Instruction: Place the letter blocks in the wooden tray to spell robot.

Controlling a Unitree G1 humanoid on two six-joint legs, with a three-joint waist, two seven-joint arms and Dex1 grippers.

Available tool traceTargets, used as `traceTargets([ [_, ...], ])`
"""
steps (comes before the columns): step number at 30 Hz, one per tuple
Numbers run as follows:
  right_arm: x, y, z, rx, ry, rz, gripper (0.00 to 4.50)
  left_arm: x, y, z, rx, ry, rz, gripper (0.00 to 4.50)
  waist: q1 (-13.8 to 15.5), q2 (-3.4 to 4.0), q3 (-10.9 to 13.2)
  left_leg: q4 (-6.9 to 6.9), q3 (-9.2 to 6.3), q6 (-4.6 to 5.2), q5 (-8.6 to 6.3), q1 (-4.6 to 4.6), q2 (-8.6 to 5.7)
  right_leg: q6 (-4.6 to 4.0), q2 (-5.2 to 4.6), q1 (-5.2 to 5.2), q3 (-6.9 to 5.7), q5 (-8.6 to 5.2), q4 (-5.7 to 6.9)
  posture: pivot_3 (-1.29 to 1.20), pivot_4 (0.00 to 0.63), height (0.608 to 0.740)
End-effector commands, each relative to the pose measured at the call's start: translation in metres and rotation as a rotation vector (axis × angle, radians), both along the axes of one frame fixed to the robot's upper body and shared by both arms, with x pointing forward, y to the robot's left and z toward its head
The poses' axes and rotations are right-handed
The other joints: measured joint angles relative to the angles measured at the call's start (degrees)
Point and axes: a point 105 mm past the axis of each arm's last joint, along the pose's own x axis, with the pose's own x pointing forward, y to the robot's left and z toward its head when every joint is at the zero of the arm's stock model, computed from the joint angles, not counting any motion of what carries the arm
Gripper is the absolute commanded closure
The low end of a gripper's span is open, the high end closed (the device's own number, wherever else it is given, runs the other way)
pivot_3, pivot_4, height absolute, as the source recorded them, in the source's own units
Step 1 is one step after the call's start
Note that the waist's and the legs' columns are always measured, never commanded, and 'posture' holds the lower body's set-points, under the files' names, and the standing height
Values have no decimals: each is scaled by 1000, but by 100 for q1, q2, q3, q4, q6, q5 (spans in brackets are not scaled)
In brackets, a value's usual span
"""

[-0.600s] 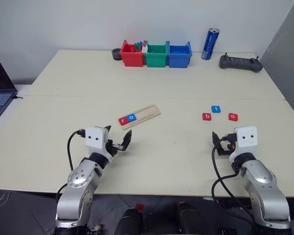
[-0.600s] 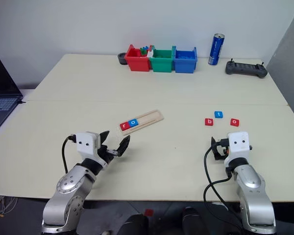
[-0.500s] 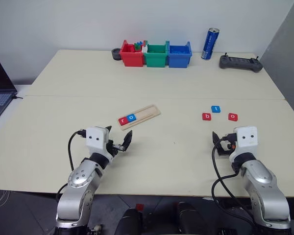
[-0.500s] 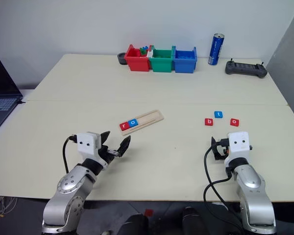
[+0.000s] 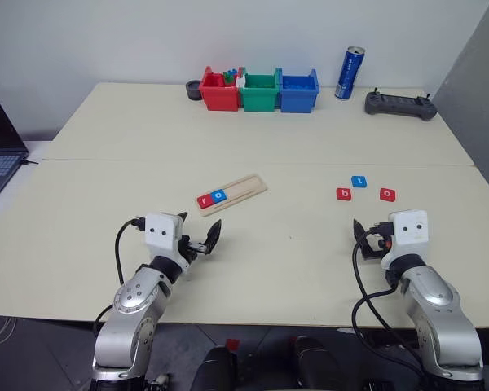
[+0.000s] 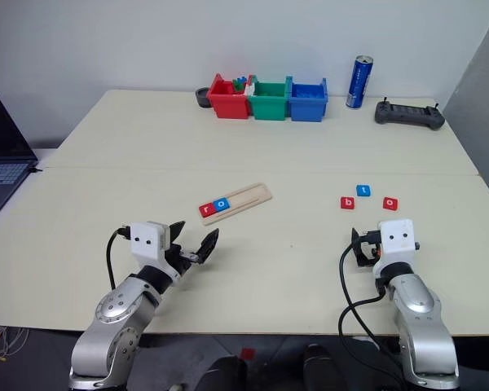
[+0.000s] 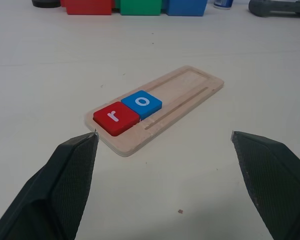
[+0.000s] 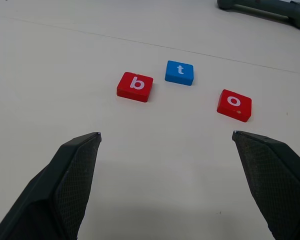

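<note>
Grippers first: your left gripper (image 7: 162,185) and right gripper (image 8: 165,182) both hover with fingers spread wide, holding nothing. Ahead of the left one lies the wooden tray (image 7: 190,87) with two blocks seated, red r (image 7: 116,118) and blue o (image 7: 141,103). Three remain on the surface before the right one: red b (image 8: 135,86), blue t (image 8: 179,72), red o (image 8: 234,104).
</note>
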Motion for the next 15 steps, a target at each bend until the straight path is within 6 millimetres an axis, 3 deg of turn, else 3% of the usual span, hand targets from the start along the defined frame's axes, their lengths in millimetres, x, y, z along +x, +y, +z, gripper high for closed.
traceTargets([
  [1,0,4,16,0,-60,8,27,-1,-1,19,6,-78,-6,0,0,0,0,0,0,0,0,0,0,0,0,0,0,0,0,0,150,740],
  [7,5,8,29,0,-82,61,27,7,3,33,18,-107,-67,0,0,-1,1,0,0,0,0,0,0,0,0,0,0,0,0,0,150,740],
  [11,14,18,51,-41,-89,283,27,22,10,56,70,-144,-226,0,-9,0,3,2,1,0,0,3,0,0,2,3,-1,0,1,0,150,740],
  [15,14,35,66,-74,-49,553,27,34,18,62,140,-129,-378,0,-26,0,3,-3,1,2,-1,3,0,0,5,3,-3,0,-3,0,150,740],
])
